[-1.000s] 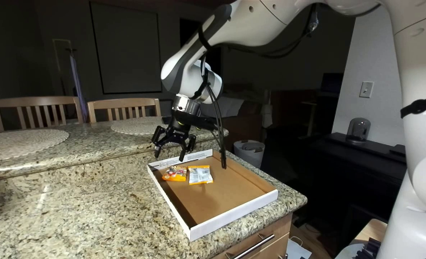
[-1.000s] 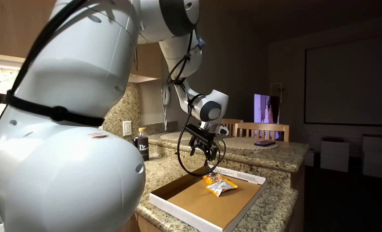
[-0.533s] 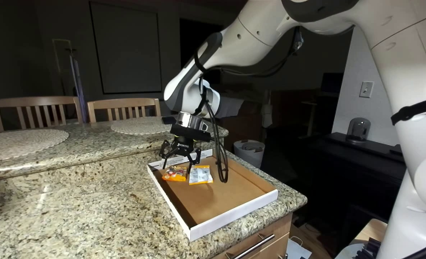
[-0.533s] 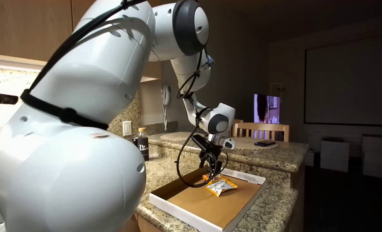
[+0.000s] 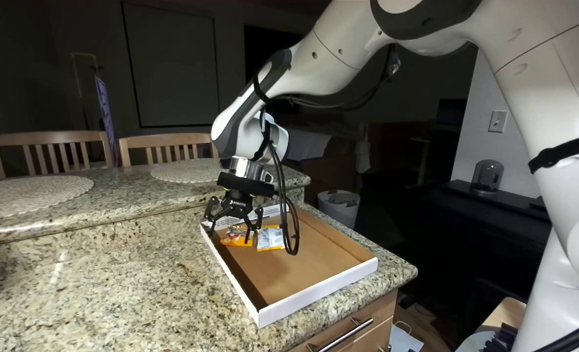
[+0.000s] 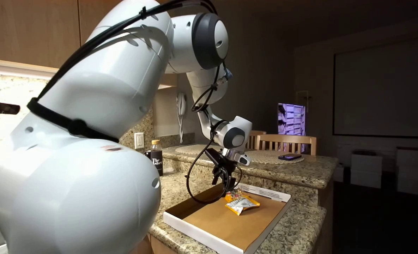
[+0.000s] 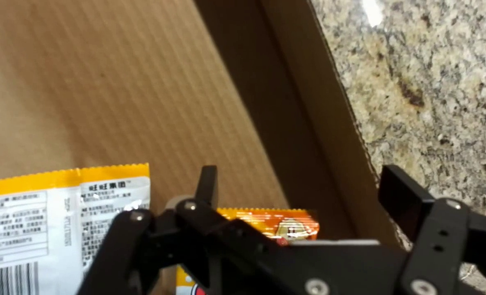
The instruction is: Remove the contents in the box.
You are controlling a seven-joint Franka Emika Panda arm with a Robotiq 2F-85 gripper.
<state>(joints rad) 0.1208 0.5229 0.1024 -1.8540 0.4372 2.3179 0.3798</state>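
Observation:
The box (image 5: 318,292), a shallow tray with white walls and a brown floor, lies on the granite counter in both exterior views. Two packets are in it, side by side: an orange packet (image 5: 233,241) and a silvery-white one with orange edges, the white packet (image 5: 270,238). My gripper (image 5: 229,237) points down above the orange packet, jaws wide apart and nothing held. In the wrist view one finger (image 7: 206,186) is between the packets, and the far finger (image 7: 402,196) overlaps the box wall's edge. The gripper's body hides most of the orange packet (image 7: 259,217) there.
A raised granite ledge (image 5: 138,221) runs behind the box, with round woven placemats (image 5: 186,171) and a phone (image 6: 289,156) on it. A dark bottle (image 6: 156,160) stands farther along the counter. A cable loop (image 6: 189,183) hangs from the wrist over the box.
My gripper has come down from above the box's far end to just over the orange packet, lately shifting toward the near-left wall in an exterior view. The packets and box have stayed put.

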